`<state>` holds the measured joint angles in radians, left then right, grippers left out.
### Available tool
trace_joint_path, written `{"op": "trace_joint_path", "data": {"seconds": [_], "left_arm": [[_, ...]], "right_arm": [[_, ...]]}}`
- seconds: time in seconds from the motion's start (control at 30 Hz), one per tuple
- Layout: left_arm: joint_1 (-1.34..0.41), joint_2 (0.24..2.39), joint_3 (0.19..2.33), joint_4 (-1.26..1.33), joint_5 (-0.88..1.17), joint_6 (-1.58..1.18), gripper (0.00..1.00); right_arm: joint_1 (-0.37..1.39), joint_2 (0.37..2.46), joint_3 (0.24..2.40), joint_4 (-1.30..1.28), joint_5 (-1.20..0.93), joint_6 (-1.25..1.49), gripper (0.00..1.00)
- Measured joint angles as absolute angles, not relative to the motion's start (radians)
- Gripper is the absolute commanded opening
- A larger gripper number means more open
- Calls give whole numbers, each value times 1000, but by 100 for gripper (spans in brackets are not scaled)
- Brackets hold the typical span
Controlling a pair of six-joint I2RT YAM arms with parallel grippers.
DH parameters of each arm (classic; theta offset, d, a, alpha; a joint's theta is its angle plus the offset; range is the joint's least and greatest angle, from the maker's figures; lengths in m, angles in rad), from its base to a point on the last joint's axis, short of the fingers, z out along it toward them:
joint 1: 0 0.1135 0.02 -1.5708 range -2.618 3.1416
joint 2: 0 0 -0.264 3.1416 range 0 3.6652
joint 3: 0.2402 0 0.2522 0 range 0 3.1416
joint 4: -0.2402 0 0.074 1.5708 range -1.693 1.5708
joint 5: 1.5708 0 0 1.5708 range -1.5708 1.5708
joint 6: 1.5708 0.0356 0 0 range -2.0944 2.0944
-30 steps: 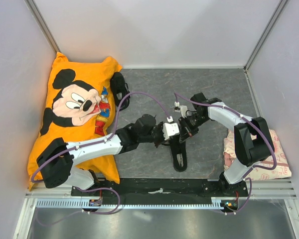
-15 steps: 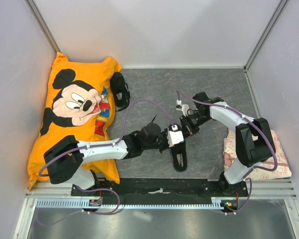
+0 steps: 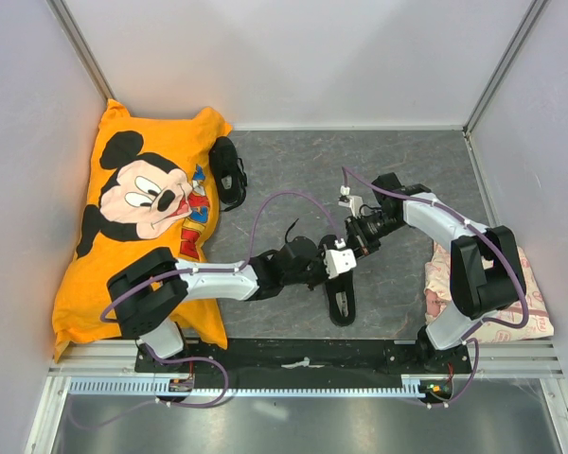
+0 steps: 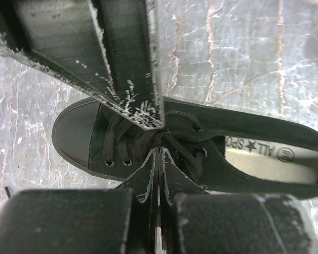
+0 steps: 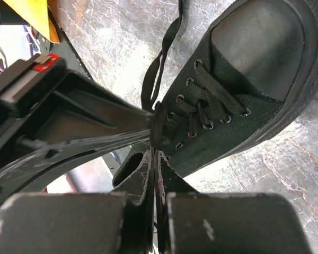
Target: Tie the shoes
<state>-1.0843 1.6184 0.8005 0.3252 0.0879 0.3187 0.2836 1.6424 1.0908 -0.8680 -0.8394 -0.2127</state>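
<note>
Both arms are meeting over the near shoe (image 3: 341, 303), which is lying straight beneath the fingertips and crosswise to the left gripper (image 4: 158, 151). That gripper is clamped tight at the lacing, its hold unclear. The right gripper (image 5: 155, 153) is pinching a lace (image 5: 157, 127).

The top view is bright and evenly lit from above, sharp edge to edge, with soft shadows on the table (image 3: 284, 170) and pale, slightly washed walls (image 3: 293, 57). Both wrist views are dimmer, their near foreground dark and blurred. The shoe (image 4: 201, 153) stays sharp, and glare whitens the table beside it.
</note>
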Motion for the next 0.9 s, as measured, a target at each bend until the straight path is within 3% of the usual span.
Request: {"op": "trace_joint_path", "data": {"seconds": [0.43, 0.63, 0.77, 0.9], "left_arm": [[-1084, 1643, 823, 344, 9, 225, 1], [-1084, 1643, 831, 347, 26, 171, 2], [-1084, 1643, 831, 346, 36, 130, 2], [-1084, 1646, 835, 345, 36, 98, 2]], "right_arm": [[283, 1658, 1090, -888, -890, -214, 3], [270, 1672, 1091, -899, -910, -214, 21], [240, 1685, 1091, -912, -932, -223, 39], [211, 1705, 1092, -950, -954, -257, 45]]}}
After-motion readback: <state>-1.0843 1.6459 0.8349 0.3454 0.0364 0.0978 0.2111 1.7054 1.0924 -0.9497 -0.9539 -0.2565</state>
